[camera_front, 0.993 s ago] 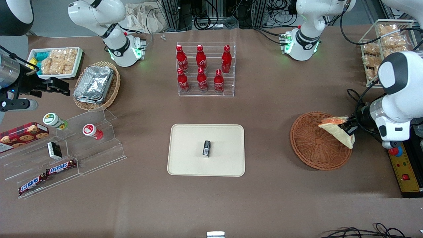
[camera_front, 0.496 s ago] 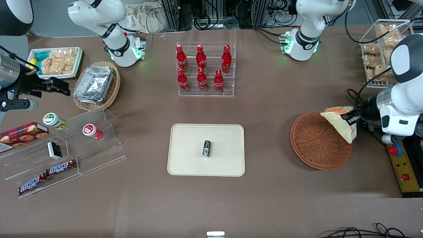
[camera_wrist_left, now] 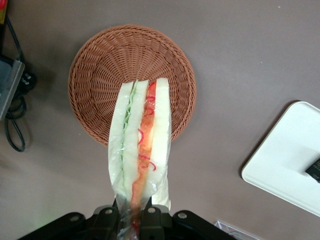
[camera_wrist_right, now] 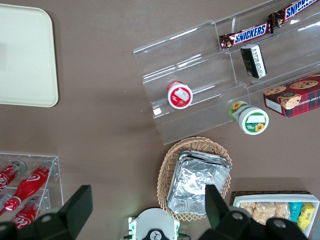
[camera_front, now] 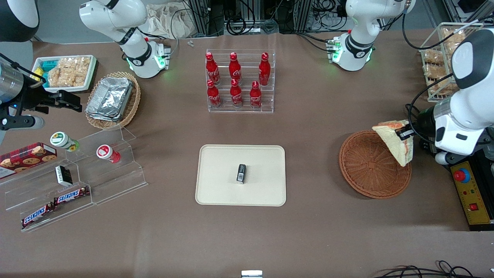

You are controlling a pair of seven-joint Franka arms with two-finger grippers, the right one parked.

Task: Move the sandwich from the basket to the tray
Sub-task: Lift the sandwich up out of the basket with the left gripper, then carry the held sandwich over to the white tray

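Sandwich first: the triangular white-bread wedge in clear wrap, with orange-red and green filling, is hanging in the air above the rim of the round reddish-brown wicker basket, at about the basket's two o'clock in the front view. I am watching the left arm's gripper pinching one narrow end of it, and the rest is dangling free from the jaws. In the wrist view the layers are fanning apart slightly, so I am judging it light, soft and floppy, with a slippery film. A hard squeeze would crush the bread, and a quick swing could slide it out. I would sooner be gripping across the bread faces nearer the middle. The cream-beige rectangular tray is lying well apart toward the table's centre, with a small black packet sitting on it.
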